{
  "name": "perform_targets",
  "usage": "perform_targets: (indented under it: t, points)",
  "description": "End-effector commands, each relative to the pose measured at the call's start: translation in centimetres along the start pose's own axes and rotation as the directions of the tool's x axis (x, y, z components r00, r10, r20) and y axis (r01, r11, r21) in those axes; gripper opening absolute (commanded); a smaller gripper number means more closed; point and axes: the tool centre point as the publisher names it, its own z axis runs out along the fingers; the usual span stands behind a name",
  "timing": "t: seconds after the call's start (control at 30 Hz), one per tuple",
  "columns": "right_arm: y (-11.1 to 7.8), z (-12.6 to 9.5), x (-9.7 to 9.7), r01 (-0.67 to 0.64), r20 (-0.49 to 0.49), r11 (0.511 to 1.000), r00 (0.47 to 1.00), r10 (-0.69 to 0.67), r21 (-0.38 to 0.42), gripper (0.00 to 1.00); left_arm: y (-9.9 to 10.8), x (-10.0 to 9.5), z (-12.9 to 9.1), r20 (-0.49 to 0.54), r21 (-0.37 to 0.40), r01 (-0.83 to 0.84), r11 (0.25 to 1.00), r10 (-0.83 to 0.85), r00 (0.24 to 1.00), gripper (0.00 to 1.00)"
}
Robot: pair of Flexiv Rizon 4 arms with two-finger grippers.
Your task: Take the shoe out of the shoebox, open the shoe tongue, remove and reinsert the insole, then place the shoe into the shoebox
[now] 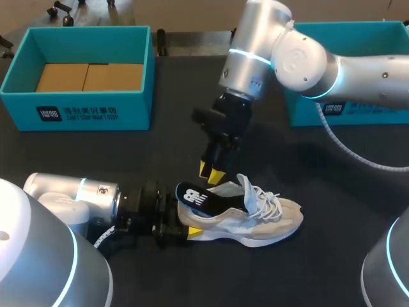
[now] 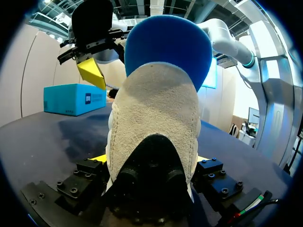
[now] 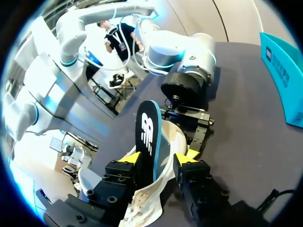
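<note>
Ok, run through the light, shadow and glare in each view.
Head view: even light from above, only a faint shadow under the shoe on the dark table, bright sheen on the right arm. Left wrist view: the shoe's pale heel is well lit, with a dim shadow on the table beside it. Right wrist view: the insole shows little glare.

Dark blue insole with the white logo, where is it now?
In the head view, the dark blue insole sticks up from the beige sneaker near the front middle of the black table, just under the right gripper; the left gripper holds the heel.
</note>
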Motion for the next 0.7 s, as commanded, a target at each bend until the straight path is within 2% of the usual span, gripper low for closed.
perform_targets:
  t: [0.03, 0.3, 0.7]
  points:
    - [0.0, 0.4, -0.9, 0.012, -0.06, 1.0, 0.998, -0.012, -0.006, 0.47, 0.0, 0.0, 0.1, 0.0, -0.001, 0.0, 1.0, 0.0, 1.0, 0.0]
    - [-0.2, 1.4, -0.9, 0.021, -0.119, 0.999, 0.993, -0.024, -0.026, 0.48, 0.0, 0.0, 0.1, 0.0, -0.001, 0.0, 1.0, 0.0, 1.0, 0.0]
    - [-0.5, 2.6, 0.2, 0.033, -0.138, 0.998, 0.99, -0.041, -0.062, 0.48, 0.0, 0.0, 0.1, 0.0, -0.001, 0.0, 1.0, 0.0, 1.0, 0.0]
